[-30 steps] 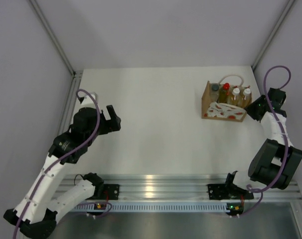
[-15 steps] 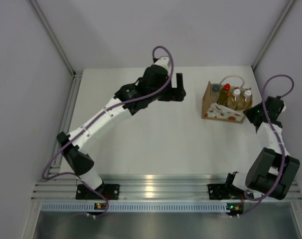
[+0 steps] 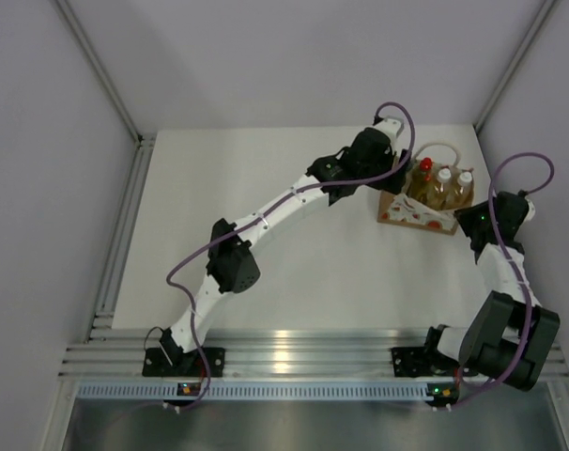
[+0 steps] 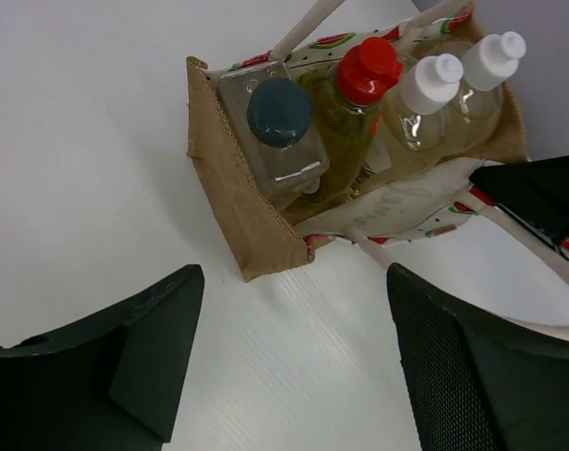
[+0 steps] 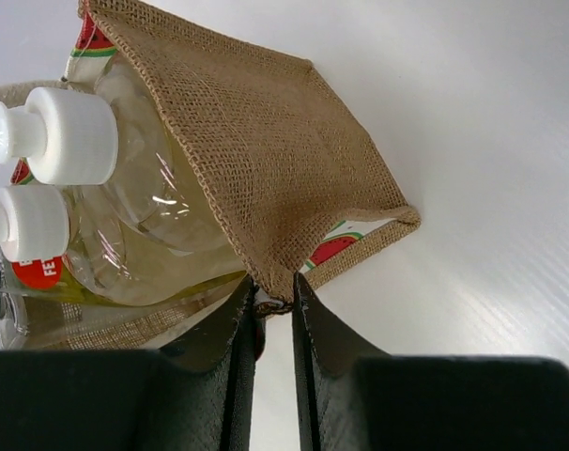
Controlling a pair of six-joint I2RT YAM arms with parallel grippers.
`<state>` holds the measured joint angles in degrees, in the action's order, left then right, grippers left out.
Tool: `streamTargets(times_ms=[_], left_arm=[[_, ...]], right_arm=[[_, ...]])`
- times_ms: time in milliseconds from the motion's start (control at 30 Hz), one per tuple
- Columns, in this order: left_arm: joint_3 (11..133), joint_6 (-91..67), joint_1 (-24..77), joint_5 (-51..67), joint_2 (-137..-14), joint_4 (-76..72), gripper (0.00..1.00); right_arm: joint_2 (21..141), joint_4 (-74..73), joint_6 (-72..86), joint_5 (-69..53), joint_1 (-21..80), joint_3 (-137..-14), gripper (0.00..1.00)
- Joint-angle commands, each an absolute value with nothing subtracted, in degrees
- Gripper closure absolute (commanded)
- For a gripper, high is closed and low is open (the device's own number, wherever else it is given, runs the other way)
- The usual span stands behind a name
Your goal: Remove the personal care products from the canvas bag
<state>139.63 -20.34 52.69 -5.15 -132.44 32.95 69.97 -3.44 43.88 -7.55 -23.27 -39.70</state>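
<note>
One small canvas bag (image 3: pixel 411 212) stands at the far right of the white table (image 3: pixel 266 244), near the back corner. Its ends are tan burlap. Its front panel is white with red watermelon-slice prints, and white looped handles rise from it.

Four bottles sit in a row inside, their necks above the rim:
- One grey-capped bottle (image 4: pixel 279 113), clear, at the bag's left end.
- One red-capped bottle (image 4: pixel 367 69), yellow, next along.
- Two amber-filled bottles: a first white-capped bottle (image 4: pixel 432 81) and a second white-capped bottle (image 4: pixel 492 53) at the right end.

Two arms reach toward the bag.

The left gripper (image 4: pixel 296 282) hovers over the table just beside the bag's left end. Its jaws are wide apart with nothing between them. The grey-capped bottle is the nearest one, just beyond the fingertips and not touched.

The right gripper (image 5: pixel 273 303) is at the bag's right end. Its two fingers are pressed together on the burlap rim at a corner, pinching the fabric. The two white-capped bottles lie just beside that grip, inside the bag.
</note>
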Motion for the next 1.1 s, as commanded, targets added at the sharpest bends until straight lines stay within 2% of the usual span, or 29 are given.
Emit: streamTargets(times_ms=[0, 200, 300, 367, 433, 633, 733, 1067], left_arm=[[142.4, -16.6, 53.8, -7.8, -133.3, 23.1, 0.17], [141.6, -14.1, 54.4, -11.8, -136.7, 18.8, 0.22], [141.7, -12.0, 54.4, -12.6, -138.1, 17.1, 0.31], [141.6, -11.1, 54.4, -11.8, -138.6, 15.4, 0.41], [141.7, -10.2, 54.3, -11.7, -139.4, 14.2, 0.46], [141.9, -8.3, 54.1, -13.4, -142.2, 10.6, 0.46], [142.2, -7.3, 53.8, -14.8, -143.5, 10.4, 0.4], [140.4, -6.5, 51.9, -14.9, -144.9, 10.5, 0.41]], right_arm=[[69.2, -3.3, 45.6, -8.6, -21.4, -37.2, 1.0], [68.6, -0.6, 47.7, -9.6, -18.5, -34.3, 1.0], [69.1, -0.6, 48.2, -9.6, -16.1, -34.1, 1.0], [68.6, 1.8, 49.0, -9.1, -14.7, -33.6, 1.0], [68.6, 1.8, 49.4, -8.3, -12.6, -33.5, 1.0], [68.8, 1.8, 49.1, -8.2, -11.3, -33.6, 1.0], [68.0, 1.8, 48.8, -8.6, -11.3, -33.4, 1.0], [66.9, 1.4, 48.0, -9.7, -11.3, -33.4, 1.0]])
